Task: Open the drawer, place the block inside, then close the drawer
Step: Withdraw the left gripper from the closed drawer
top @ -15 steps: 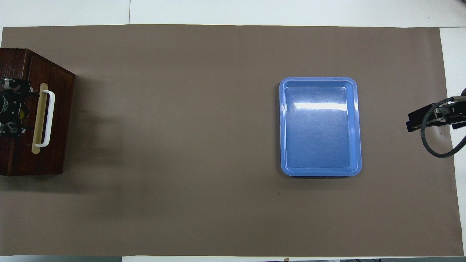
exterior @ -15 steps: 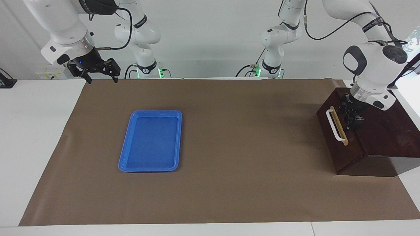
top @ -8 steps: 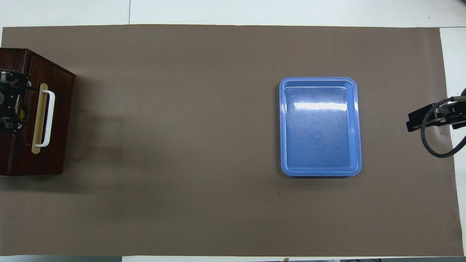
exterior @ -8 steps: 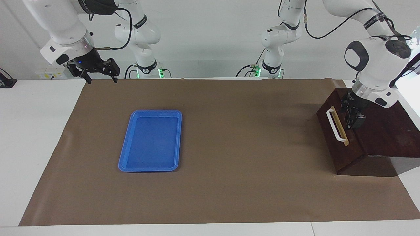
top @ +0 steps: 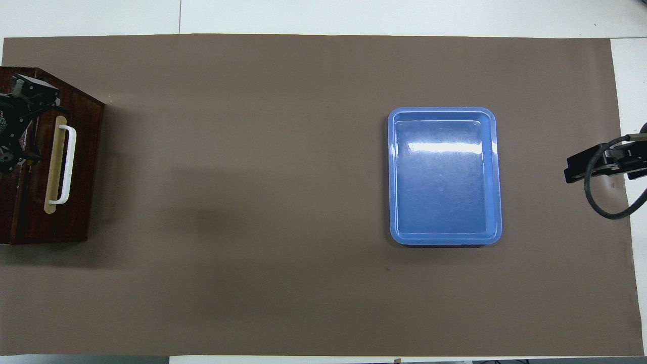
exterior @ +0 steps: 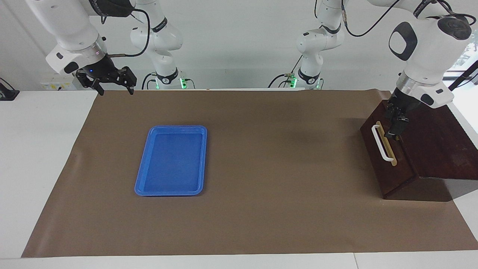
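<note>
The drawer (exterior: 381,143), dark brown with a white bar handle, sits in its wooden box at the left arm's end of the table and stands closed. It also shows in the overhead view (top: 65,164). Its inside is hidden. My left gripper (exterior: 393,132) hangs over the top of the wooden box near its front edge, fingers apart in the overhead view (top: 19,124). Only a speck of the yellow block (top: 33,161) shows beneath it. My right gripper (exterior: 116,91) waits open and empty over the mat's edge at the right arm's end.
A blue plastic tray (exterior: 171,160) lies empty on the brown mat toward the right arm's end; it also shows in the overhead view (top: 445,174). The wooden box (exterior: 444,149) stands at the mat's edge.
My left gripper has risen off the top of the wooden box and tilted, leaving the block below. The right arm, tray and drawer have not moved.
</note>
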Controlling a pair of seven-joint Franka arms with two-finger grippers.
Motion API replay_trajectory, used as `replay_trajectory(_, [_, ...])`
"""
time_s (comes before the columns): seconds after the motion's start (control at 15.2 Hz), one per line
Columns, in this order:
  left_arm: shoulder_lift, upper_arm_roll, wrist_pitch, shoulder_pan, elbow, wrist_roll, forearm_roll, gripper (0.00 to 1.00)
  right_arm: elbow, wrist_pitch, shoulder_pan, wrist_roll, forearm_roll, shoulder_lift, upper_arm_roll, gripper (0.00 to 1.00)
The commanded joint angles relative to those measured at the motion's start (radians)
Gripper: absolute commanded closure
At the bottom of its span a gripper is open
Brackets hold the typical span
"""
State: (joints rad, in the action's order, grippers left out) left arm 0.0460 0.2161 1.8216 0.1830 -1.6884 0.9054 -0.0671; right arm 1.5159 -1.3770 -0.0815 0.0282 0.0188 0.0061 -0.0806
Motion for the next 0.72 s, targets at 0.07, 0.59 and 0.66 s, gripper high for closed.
replay_trajectory(0.07, [-0.026, -0.010, -0.056, -0.008, 0.006, -0.339, 0.048, 0.00, 0.020, -0.010, -0.017, -0.013, -0.017, -0.020, -0.008, 0.00])
replay_trajectory(0.59, [-0.054, -0.006, -0.126, -0.019, -0.022, -0.791, 0.078, 0.00, 0.020, -0.010, -0.017, -0.011, -0.017, -0.020, -0.007, 0.00])
replay_trajectory(0.66, [-0.055, -0.007, -0.125, -0.028, -0.023, -0.799, 0.101, 0.00, 0.020, -0.010, -0.017, -0.011, -0.017, -0.020, -0.007, 0.00])
